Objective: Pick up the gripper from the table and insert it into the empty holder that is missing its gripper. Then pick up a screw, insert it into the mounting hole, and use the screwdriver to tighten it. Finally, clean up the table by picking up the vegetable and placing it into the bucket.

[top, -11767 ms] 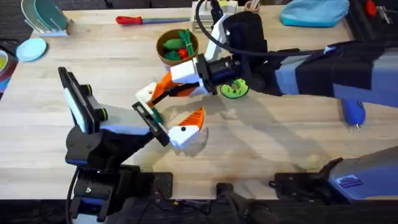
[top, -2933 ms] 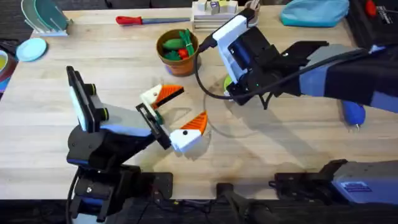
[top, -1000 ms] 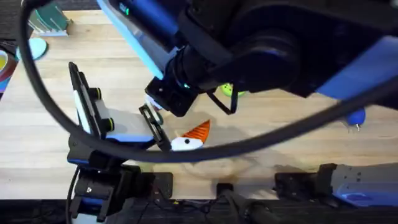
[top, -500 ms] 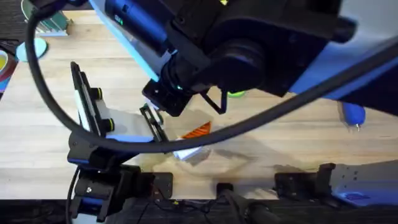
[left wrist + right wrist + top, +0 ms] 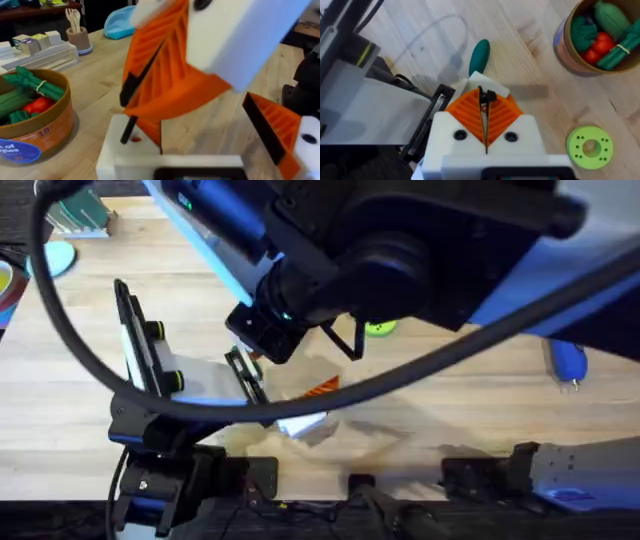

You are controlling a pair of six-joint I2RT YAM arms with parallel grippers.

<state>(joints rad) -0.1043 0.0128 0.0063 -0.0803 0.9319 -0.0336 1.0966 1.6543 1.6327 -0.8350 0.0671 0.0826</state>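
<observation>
"Orange pads on white fingers. Seen from overhead, the right arm (image 5: 400,260) was back by the bucket (image 5: 30,135) three seconds ago. Now it looms dark over the bench (image 5: 60,380). The screwdriver (image 5: 567,362) lies unmoved at the right."

"And the left wrist?"

"The left gripper (image 5: 210,127) is spread. The orange gripper pad (image 5: 150,129) seems seated on the holder (image 5: 117,155)."

"Right wrist?"

"The right gripper (image 5: 484,102) is pressed together, pinching a thin black piece (image 5: 487,95). The vegetable (image 5: 480,56) lies on the bench just beyond."

Even indoor light, soft shadows on your pale wooden table (image 5: 480,395).
Raised dark-blue right arm (image 5: 420,250) blurs overhead; near orange ribbed pads (image 5: 165,75) defocused.
</observation>
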